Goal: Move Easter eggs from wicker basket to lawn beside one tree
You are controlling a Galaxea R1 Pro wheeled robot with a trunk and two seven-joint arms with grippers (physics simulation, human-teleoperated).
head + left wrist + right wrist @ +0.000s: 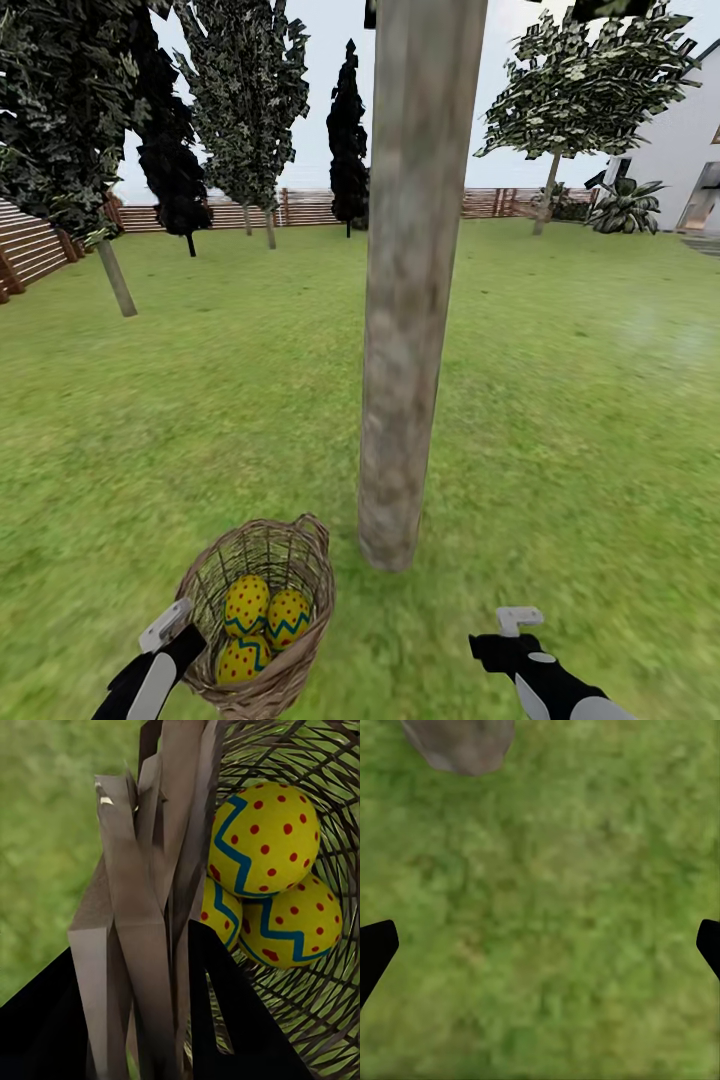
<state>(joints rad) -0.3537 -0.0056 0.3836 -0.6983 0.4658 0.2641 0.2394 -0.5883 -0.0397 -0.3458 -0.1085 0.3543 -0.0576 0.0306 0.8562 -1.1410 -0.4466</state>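
Thick grey-brown trunk (415, 280) dead centre, rising out of frame. Blurry green grass (580, 400) all around it, flat. Behind the trunk, brown slatted fence (230, 213) along the far edge, wrapping round left. Dark cypress-like trees (347, 140) left of the trunk; thin-trunked leafy tree (585, 95) right of it. White house (680, 150) far right, spiky plant (625, 207) beside it. Pale overcast sky.

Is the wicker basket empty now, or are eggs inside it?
Not empty. The wicker basket holds all three Easter eggs, which lie together inside its woven wall; none lies on the lawn.
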